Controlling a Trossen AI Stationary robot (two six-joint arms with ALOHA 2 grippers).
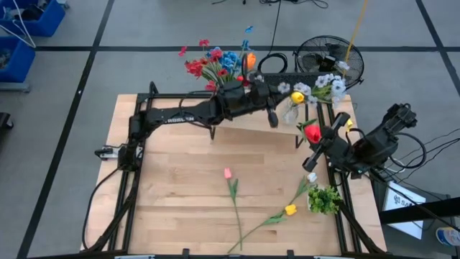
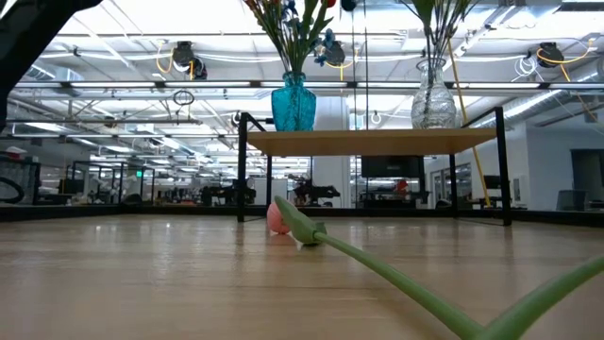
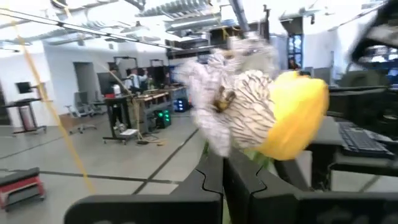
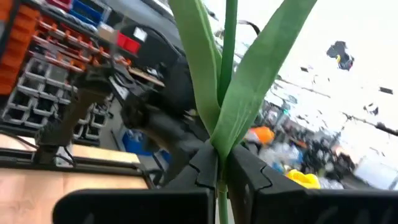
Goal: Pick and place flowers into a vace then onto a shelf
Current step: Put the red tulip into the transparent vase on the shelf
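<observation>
The shelf stands at the table's far side and carries a blue vase of red and blue flowers and a clear vase of white flowers. My left gripper reaches over the shelf, shut, just in front of a white blossom and a yellow blossom. My right gripper hovers at the table's right edge, shut on a red tulip. A pink tulip and a yellow tulip lie flat on the tabletop. My left gripper's shut fingertips stand right below the white and yellow blossoms; their stems drop behind the fingers, and I cannot tell whether the gripper touches them. My right gripper pinches the red tulip's green stem between its two fingers, just below where the long leaves branch off. The fingers lie across the stem, which stands roughly upright, lifted clear of the table.
A green leafy clump and a small white bud lie near the table's right edge. A black fan and cables sit on the floor beyond the far edge. Bare tabletop lies left of the pink tulip.
</observation>
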